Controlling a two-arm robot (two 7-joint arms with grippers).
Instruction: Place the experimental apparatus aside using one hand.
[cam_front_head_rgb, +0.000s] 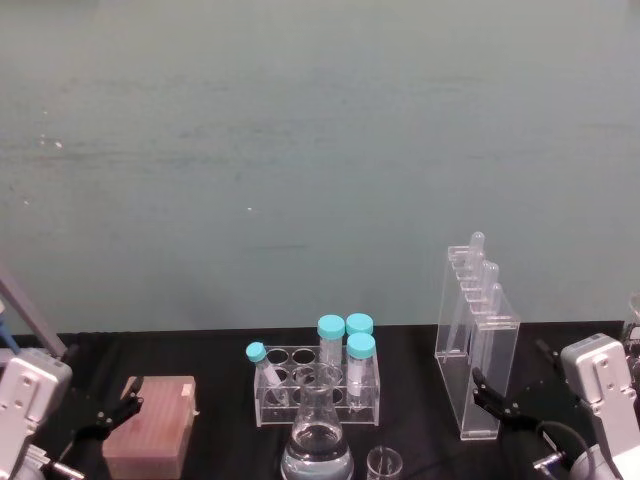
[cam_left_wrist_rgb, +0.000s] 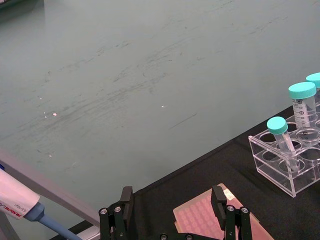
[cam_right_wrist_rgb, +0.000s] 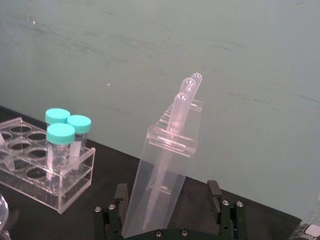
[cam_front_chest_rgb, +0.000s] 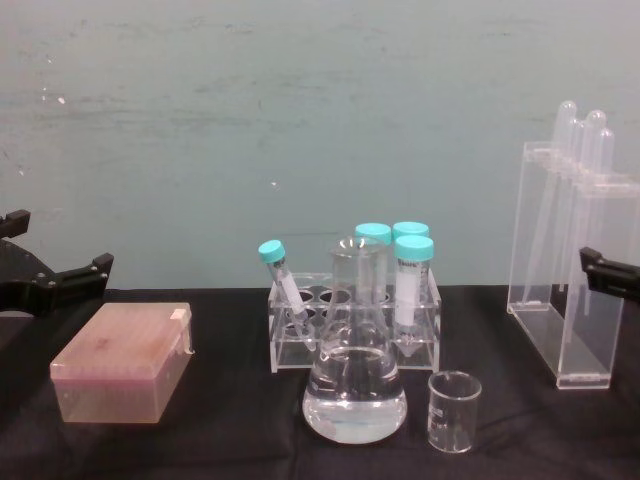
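Right gripper (cam_right_wrist_rgb: 167, 187), lower right of the head view, has its claw wide open beside the tall rack (cam_right_wrist_rgb: 170, 150), not squeezing it; left gripper (cam_left_wrist_rgb: 172, 191) is open, lower left.

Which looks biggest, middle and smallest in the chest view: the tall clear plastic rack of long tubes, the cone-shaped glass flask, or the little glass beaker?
Largest: tall clear plastic rack.
Then the cone-shaped glass flask, helped by standing nearer the camera.
Smallest: little glass beaker.
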